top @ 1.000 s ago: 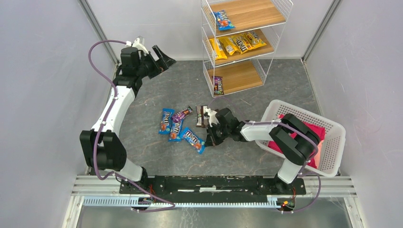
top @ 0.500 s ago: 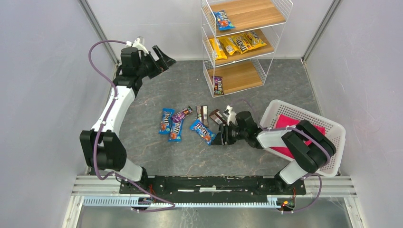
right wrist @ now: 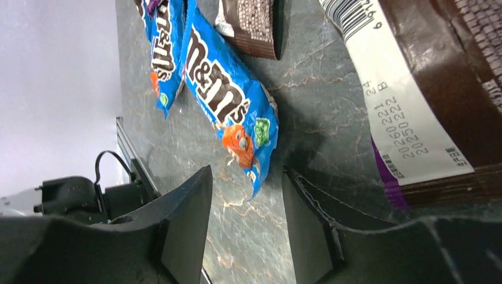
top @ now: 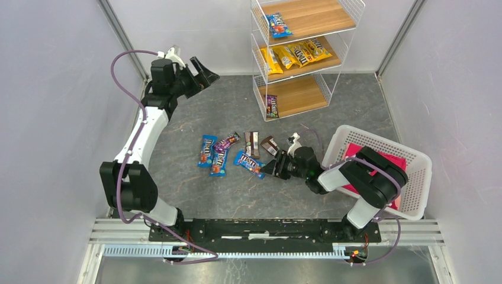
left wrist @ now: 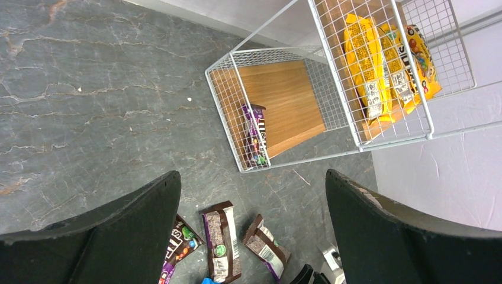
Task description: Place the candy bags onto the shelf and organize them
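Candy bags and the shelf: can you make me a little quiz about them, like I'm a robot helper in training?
1. True or false: the top tier of the shelf holds a yellow bag.
2. Which colour are the candy bags on the middle tier? A yellow, B purple, C dark brown.
3. Fill the gap: the open right gripper points at a ____ bag lying on the table.
Key: 1 false, the one bag up there is blue. 2 A. 3 blue.
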Motion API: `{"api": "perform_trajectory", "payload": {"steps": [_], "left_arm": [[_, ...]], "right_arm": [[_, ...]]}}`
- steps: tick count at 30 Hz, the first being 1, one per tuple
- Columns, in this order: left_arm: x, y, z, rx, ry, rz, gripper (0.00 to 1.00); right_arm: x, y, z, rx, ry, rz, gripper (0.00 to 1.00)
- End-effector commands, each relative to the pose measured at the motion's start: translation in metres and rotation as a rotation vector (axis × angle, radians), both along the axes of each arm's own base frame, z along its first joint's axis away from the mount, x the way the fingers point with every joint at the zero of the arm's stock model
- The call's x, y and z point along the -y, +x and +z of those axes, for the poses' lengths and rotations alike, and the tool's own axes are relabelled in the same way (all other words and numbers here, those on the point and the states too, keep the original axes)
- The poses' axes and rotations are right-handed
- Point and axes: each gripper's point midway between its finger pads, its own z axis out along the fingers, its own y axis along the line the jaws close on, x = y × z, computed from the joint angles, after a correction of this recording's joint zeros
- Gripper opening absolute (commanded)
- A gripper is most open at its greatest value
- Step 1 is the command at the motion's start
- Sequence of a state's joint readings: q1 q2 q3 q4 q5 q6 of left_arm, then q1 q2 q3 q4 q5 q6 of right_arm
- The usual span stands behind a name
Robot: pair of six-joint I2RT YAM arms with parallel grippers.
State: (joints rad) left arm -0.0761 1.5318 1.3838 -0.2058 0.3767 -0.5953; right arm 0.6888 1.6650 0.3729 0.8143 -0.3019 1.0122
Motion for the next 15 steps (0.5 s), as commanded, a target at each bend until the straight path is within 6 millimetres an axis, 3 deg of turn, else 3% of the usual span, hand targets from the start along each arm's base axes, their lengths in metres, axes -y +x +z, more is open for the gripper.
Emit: {"api": "perform_trajectory", "payload": {"steps": [1, 7, 10, 15], "left_arm": [[0.006, 0.004, 0.003, 0.014, -0.033, -0.018, 0.97], [0.004, 0.003, 0.008, 0.023, -0.056, -0.021, 0.97], [0.002, 0.004, 0.008, 0.022, -0.057, -0.017, 0.97], [0.002, 0.004, 0.006, 0.017, -0.06, -0.018, 0.97]], "right_arm": [[0.003, 0.006, -0.021, -0.078, -0.069, -0.095, 0.54], [-0.009, 0.004, -0.031, -0.092, -0.111, -0.076, 0.54], [-0.016, 0.006, -0.031, -0.095, -0.086, -0.086, 0.49], [-0.024, 0.012, -0.027, -0.068, -0.08, -0.088, 0.23]]}}
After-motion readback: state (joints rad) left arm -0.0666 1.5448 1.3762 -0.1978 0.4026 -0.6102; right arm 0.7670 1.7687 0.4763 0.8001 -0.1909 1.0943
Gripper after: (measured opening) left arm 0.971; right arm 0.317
